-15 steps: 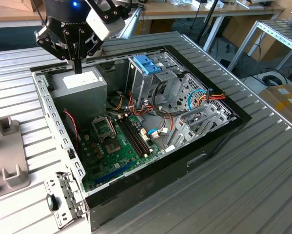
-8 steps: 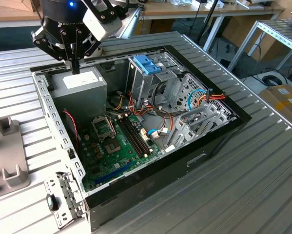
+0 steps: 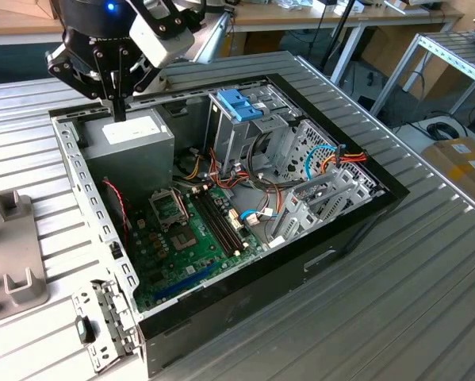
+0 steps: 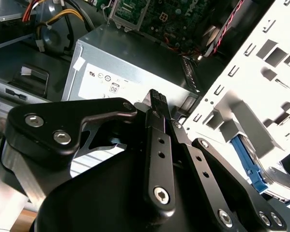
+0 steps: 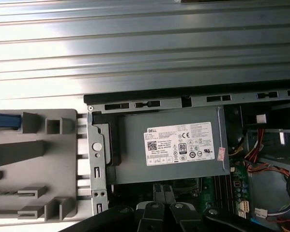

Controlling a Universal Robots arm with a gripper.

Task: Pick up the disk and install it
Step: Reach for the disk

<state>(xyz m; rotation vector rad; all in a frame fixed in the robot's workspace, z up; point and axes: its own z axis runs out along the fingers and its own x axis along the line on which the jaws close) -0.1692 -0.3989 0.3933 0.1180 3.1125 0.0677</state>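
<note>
My gripper [image 3: 119, 111] hangs shut with nothing between its fingers, just above the grey power-supply box [image 3: 134, 139] in the open computer case [image 3: 245, 286]. In both wrist views the closed fingertips [image 5: 163, 190] [image 4: 156, 97] hover over the box's edge. The disk shows as a blue plastic strip [image 5: 3, 121] lying on the grey fixture [image 5: 38, 159] outside the case. In the second wrist view its blue edge [image 4: 245, 162] sits beyond the case's perforated side frame. The gripper is well apart from it.
A metal drive cage with a blue handle [image 3: 241, 103] stands in the case, beside the motherboard [image 3: 193, 230] and loose cables [image 3: 332, 159]. The case rests on a ribbed metal table [image 3: 396, 302]. A grey fixture [image 3: 7, 254] lies at the exterior view's left.
</note>
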